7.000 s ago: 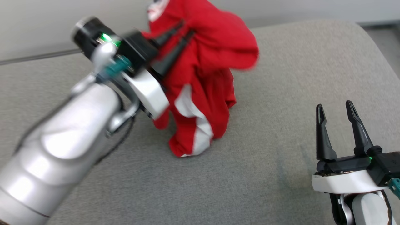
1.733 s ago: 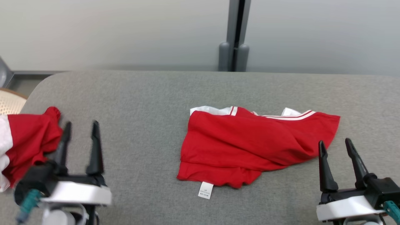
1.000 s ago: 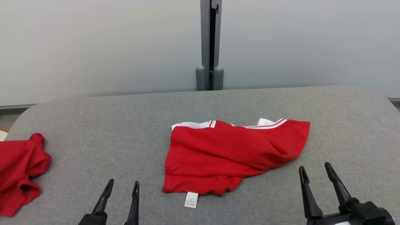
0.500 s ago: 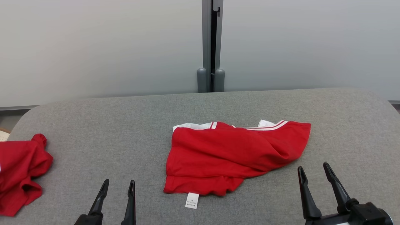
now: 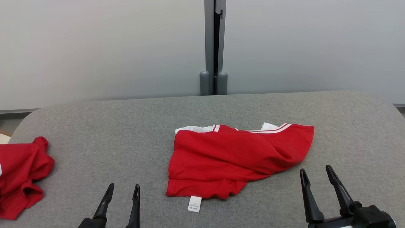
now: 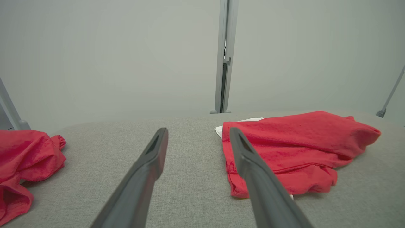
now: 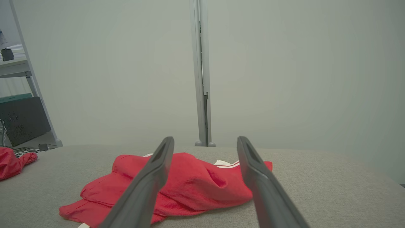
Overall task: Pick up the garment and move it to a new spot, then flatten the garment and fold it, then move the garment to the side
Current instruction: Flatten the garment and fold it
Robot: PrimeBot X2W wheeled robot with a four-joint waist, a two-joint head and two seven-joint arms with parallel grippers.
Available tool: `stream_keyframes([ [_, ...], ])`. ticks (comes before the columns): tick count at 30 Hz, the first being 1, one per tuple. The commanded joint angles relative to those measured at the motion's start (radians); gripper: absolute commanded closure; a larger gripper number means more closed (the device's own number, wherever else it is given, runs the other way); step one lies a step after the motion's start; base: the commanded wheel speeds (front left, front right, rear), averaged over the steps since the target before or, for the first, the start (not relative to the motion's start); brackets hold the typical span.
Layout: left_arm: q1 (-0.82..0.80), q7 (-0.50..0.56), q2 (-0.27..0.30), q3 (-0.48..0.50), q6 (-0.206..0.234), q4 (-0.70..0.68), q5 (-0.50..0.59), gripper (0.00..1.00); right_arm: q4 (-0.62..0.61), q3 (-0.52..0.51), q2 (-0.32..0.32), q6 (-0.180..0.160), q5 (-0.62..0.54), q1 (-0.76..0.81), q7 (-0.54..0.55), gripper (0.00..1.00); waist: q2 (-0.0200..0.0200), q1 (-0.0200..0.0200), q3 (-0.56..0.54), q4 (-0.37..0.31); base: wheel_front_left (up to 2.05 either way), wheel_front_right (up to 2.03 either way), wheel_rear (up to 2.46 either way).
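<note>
A second red cloth [image 5: 22, 174] lies bunched at the table's nine o'clock edge; best left alone. The left gripper [image 5: 123, 187] hovers empty, fingers spread wide, at the garment's eight o'clock. The garment [image 5: 234, 158] lies mid-table, roughly doubled over, with white trim at twelve and its label [image 5: 194, 203] at seven. The right gripper [image 5: 315, 170], equally wide and empty, sits at four o'clock. Flattening looks like the step in hand: come in low and pinch the top layer near a corner, so the soft cloth neither slips nor drags. The table [image 5: 110, 126] is grey, felt-like and round-cornered. Behind it, at twelve, stand a pale wall [image 5: 95, 47] and a grey post [image 5: 214, 47].
</note>
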Motion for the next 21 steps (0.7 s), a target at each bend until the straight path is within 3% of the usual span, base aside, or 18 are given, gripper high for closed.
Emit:
stream_keyframes([
  [1, 0.003, -0.002, 0.003, 0.002, -0.006, 0.003, -0.008, 0.00, -0.004, 0.002, -0.002, -0.001, 0.000, -0.001, -0.001, 0.00, 0.0000, 0.0000, 0.002, 0.000, 0.00, 0.00, 0.00],
  [3, -0.005, -0.002, 0.003, 0.003, -0.014, 0.007, -0.018, 0.00, -0.006, 0.003, -0.002, -0.001, -0.001, -0.001, -0.001, 0.00, 0.0000, 0.0000, 0.006, 0.000, 0.00, 0.00, 0.00],
  [7, -0.101, -0.002, 0.009, -0.011, -0.091, 0.057, -0.030, 0.00, -0.006, 0.013, -0.002, -0.001, -0.010, -0.015, -0.001, 0.00, 0.0000, 0.0000, 0.030, -0.003, 0.00, 0.00, 0.00],
  [11, -0.307, 0.035, 0.074, -0.127, -0.129, 0.187, -0.134, 0.00, -0.029, 0.003, -0.002, -0.001, 0.000, -0.026, -0.001, 0.00, 0.0000, 0.0000, 0.071, -0.008, 0.00, 0.00, 0.00],
  [17, -0.717, 0.257, 0.254, -0.470, -0.130, 0.157, -0.535, 0.00, -0.061, 0.020, -0.002, 0.000, -0.025, -0.097, -0.001, 0.00, 0.0000, 0.0000, 0.235, -0.032, 0.00, 0.00, 0.00],
  [21, -0.975, 0.364, 0.368, -0.609, -0.130, 0.145, -0.712, 0.00, -0.082, 0.023, -0.002, -0.001, -0.035, -0.164, -0.001, 0.00, 0.0000, 0.0000, 0.349, -0.060, 0.00, 0.00, 0.00],
])
